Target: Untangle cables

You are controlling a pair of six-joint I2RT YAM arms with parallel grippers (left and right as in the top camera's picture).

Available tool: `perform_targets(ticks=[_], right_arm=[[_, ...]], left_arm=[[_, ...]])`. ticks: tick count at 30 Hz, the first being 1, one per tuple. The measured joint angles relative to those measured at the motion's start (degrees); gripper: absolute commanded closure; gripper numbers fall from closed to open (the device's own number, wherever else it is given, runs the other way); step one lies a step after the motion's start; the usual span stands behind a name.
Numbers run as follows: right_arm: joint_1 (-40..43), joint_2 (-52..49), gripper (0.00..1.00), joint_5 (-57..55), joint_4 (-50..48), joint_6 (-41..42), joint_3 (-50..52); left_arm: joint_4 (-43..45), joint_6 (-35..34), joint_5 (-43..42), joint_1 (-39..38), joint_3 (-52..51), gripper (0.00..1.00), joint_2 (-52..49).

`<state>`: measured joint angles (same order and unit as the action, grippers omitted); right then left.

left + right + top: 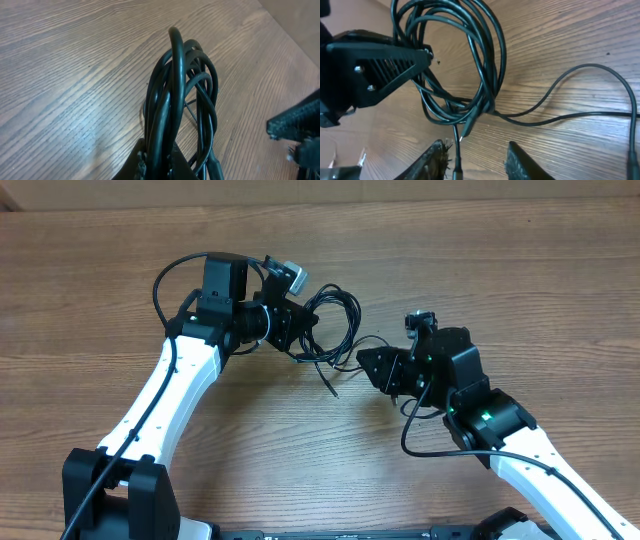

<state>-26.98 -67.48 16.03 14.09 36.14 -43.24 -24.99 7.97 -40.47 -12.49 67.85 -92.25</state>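
The cables point(335, 320) form a coil of thin black cords at the table's middle, with loose strands trailing toward my right arm. My left gripper point(300, 330) is shut on the coil; in the left wrist view the loops point(175, 100) rise from between its fingers point(156, 162). My right gripper point(368, 365) is open just right of the coil. In the right wrist view its fingers point(477, 160) straddle one strand, and a silvery plug tip point(463, 136) hangs from the coil point(470, 75) just ahead of them. A long strand point(580, 115) runs off right.
The wooden table point(520, 260) carries nothing else. Thicker black wires point(165, 275) point(410, 435) loop from the left arm and from the right arm. The left gripper's finger point(375, 65) fills the left of the right wrist view.
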Motion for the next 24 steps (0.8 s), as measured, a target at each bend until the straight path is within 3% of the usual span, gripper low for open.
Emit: perform_targets(ticks=[4, 9, 15, 20, 24], right_arm=[[0.0, -1.0, 0.63, 0.8, -0.9, 0.3, 0.0], [0.0, -1.0, 0.63, 4.2, -1.2, 0.3, 0.0], [-0.8, -1.0, 0.63, 6.4, -1.1, 0.3, 0.0], [-3.4, -1.0, 0.46, 7.1, -1.1, 1.6, 0.0], [-4.9, -1.1, 0.44, 7.5, -0.3, 2.6, 0.0]], left_arm=[[1.3, 0.3, -1.1, 0.0, 0.0, 0.96, 0.0], [3.0, -6.3, -1.5, 0.0, 0.0, 0.96, 0.0], [3.2, -23.6, 0.3, 0.0, 0.0, 0.96, 0.0], [1.7, -38.3, 6.8, -0.8, 0.0, 0.96, 0.0], [-0.3, -45.6, 13.6, -3.2, 0.0, 0.96, 0.0]])
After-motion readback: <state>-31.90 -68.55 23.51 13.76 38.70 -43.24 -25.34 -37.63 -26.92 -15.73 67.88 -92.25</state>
